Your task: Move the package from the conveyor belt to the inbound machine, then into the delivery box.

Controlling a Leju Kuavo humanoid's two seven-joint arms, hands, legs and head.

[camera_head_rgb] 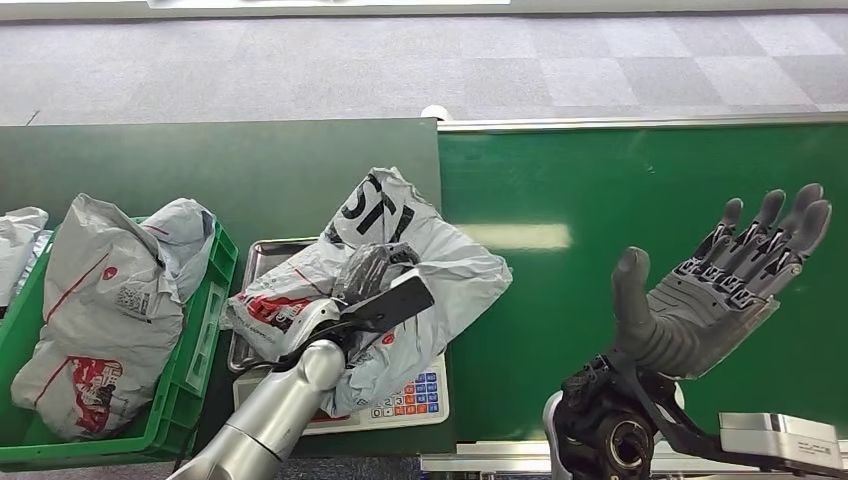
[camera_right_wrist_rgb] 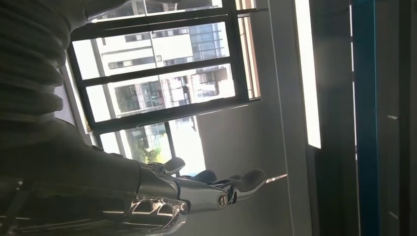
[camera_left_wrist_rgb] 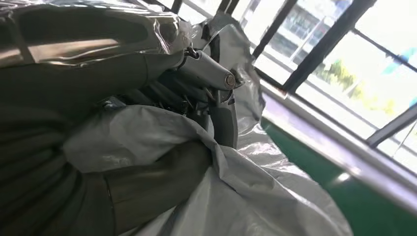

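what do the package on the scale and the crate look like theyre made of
Package: thin grey plastic film, likely a poly mailer; it crinkles and shines under the left hand. Crate: rigid green plastic, it seems, with slotted moulded walls. Scale: tray looks like brushed metal.

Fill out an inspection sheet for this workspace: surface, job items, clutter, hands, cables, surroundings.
Surface: green conveyor belt on the right, a darker green table on the left.
Job's things: grey package lying over the inbound machine, a scale with a metal tray and coloured keypad. Green delivery box at left already holds grey packages.
Clutter: another grey bag at the far left edge.
Hands: left hand grips the package on the machine; right hand open, palm up, above the belt.
Cables: nothing seen.
Surroundings: grey carpet tiles beyond the belt; large windows in the wrist views.
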